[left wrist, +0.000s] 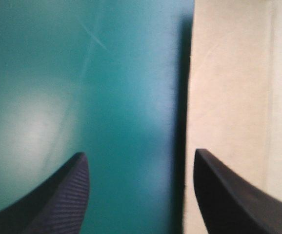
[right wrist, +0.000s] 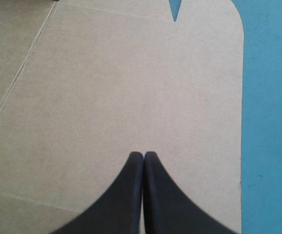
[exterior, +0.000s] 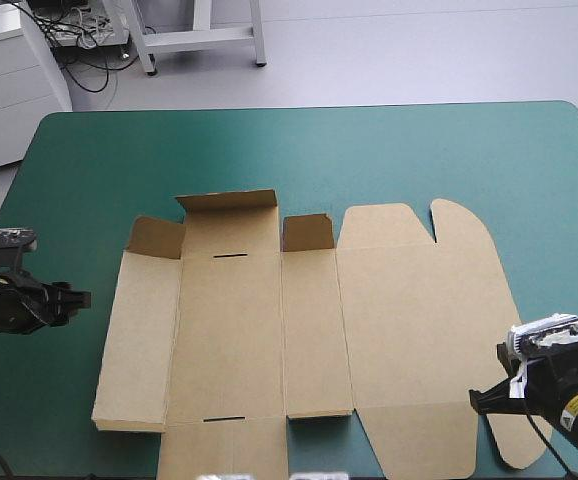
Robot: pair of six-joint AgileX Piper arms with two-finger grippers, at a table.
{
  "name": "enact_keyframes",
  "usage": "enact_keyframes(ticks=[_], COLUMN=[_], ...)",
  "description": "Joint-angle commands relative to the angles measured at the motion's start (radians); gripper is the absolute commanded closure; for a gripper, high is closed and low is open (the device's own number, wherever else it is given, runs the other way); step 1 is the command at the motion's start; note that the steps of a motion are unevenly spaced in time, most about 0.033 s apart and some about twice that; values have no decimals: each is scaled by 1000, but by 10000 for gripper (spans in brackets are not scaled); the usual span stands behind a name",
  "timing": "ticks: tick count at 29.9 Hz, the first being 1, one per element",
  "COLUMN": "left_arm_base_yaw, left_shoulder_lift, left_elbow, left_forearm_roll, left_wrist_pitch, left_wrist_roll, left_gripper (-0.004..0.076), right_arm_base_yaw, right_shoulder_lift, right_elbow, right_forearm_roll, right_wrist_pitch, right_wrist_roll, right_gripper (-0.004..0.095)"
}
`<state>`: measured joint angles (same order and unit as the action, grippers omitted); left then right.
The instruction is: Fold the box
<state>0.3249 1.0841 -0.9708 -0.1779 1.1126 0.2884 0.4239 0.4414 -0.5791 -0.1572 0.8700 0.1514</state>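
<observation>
Lying mostly flat on the bench (exterior: 89,160), the box (exterior: 299,330) looks light and stiff, hinging only at its creases. Our left fingers (left wrist: 63,195) gape empty beside its left wall, the edge we'd grip; right fingers (right wrist: 131,195), closed and empty, hover over the lid.

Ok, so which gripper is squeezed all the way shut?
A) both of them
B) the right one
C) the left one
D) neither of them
B: the right gripper meets in one pointed arch over the box, while the left gripper stands wide apart at the box's edge.
</observation>
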Motion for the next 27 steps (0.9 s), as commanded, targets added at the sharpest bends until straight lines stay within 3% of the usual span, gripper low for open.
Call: enact_keyframes(ticks=[1,7,16,27], left_arm_base_yaw=[152,180,180,179], left_shoulder_lift=[31,100,100,100], left_elbow=[-30,26,251,293], left_forearm_roll=[-272,-309,-431,-483], left_wrist_pitch=[102,187,193,193], left_wrist_roll=[94,86,175,190], left_gripper=[281,281,281,281], right_arm_base_yaw=[-5,-5,-5,-5], right_shoulder_lift=[5,5,5,5], right_elbow=[-24,-24,-24,-24], right_forearm_roll=[-17,-13,-13,-13], right_wrist_pitch=[-53,-53,-53,-52], right_wrist_roll=[-12,-52,-52,-52], right_gripper=[931,931,931,931])
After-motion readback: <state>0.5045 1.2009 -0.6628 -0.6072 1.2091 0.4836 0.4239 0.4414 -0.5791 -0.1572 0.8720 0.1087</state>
